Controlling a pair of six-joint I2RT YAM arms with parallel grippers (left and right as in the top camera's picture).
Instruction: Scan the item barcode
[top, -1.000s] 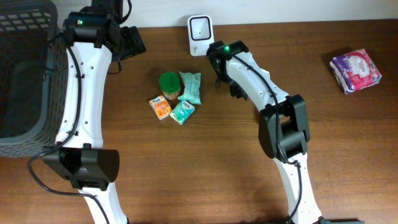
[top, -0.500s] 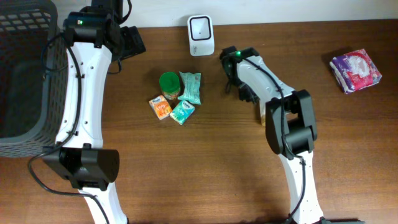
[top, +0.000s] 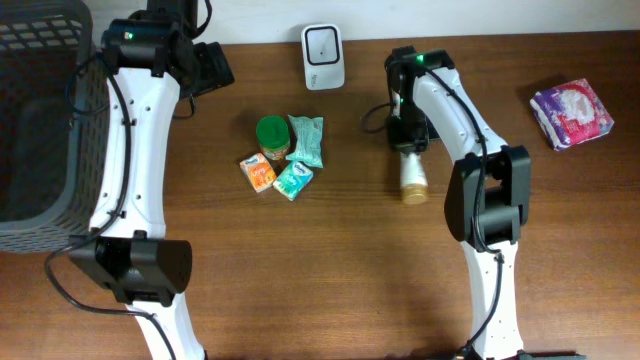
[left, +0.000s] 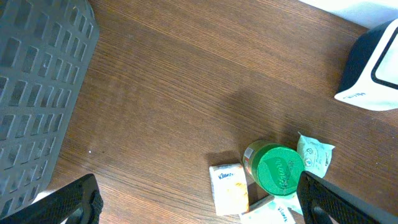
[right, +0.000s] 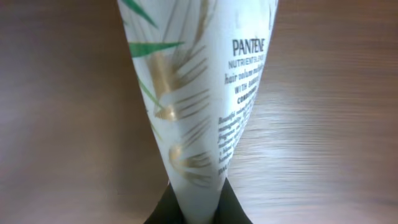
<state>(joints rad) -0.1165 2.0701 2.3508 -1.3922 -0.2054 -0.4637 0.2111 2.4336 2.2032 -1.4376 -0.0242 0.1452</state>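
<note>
Pantene tube (right: 199, 106) narrow end buried in right hand (right: 198, 208).

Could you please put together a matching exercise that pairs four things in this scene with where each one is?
Things:
1. white barcode scanner
2. dark grey plastic basket
3. purple-and-white soft packet
4. white Pantene tube

Places:
A. far left of the table
B. gripped by the right hand
C. far right of the table
D. back edge, near the middle

Pairs: 1-D, 2-A, 3-C, 4-B
</note>
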